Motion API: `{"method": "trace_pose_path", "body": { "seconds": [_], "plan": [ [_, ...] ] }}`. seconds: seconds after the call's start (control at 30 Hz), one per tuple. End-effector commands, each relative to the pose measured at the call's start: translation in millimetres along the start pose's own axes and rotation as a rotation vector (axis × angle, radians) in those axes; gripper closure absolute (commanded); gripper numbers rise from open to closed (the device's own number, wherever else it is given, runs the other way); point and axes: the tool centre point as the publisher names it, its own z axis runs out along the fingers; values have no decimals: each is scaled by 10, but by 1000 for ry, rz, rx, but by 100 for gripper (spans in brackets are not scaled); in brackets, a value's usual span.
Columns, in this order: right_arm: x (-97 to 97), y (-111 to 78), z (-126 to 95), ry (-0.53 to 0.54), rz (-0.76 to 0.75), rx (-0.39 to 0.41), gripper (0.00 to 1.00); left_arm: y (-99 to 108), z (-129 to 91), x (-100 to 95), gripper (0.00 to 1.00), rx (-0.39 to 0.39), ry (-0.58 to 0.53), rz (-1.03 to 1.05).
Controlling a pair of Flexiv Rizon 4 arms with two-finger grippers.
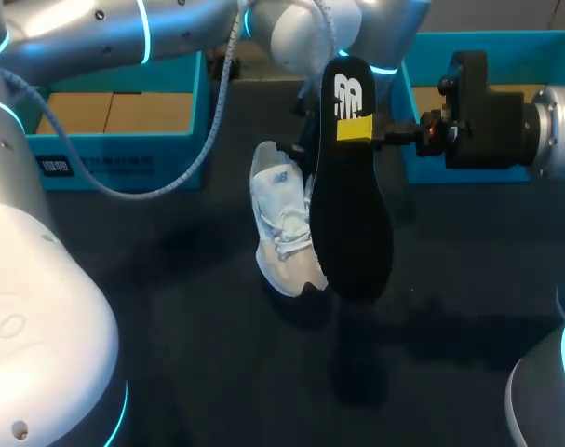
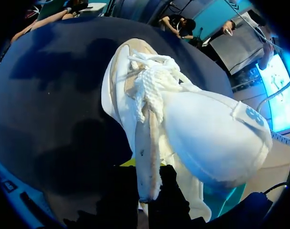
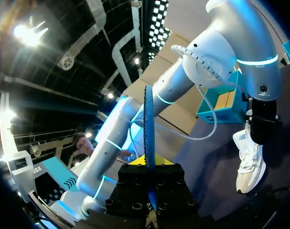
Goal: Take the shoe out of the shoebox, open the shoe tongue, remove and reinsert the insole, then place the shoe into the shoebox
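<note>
Your right gripper (image 1: 361, 129) has its fingers narrow on the black insole (image 1: 350, 205), pinched near its heel end and hanging upright in the air; a white logo (image 1: 348, 96) sits there (I leave it unread). Your left gripper (image 2: 145, 183) is clamped on the opening rim of the white shoe (image 1: 282, 223), toe down above the dark table (image 1: 170, 317), just beside the insole. A blue shoebox (image 1: 124, 154) stands far left, its label (image 1: 56, 167) too small to read; a second blue box (image 1: 422, 65) stands far right.
</note>
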Motion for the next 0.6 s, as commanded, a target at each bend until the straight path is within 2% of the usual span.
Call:
{"method": "trace_pose_path", "body": {
  "seconds": [0.03,0.3,0.6],
  "plan": [
    [1,-9,17,-4,1,0,100,-45,-1,-113,100,-27,8,33],
    [1,-9,17,-4,1,0,100,-175,21,-376,100,-30,22,81],
    [1,-9,17,-4,1,0,100,-374,160,-412,100,-24,40,89]
  ]
}}
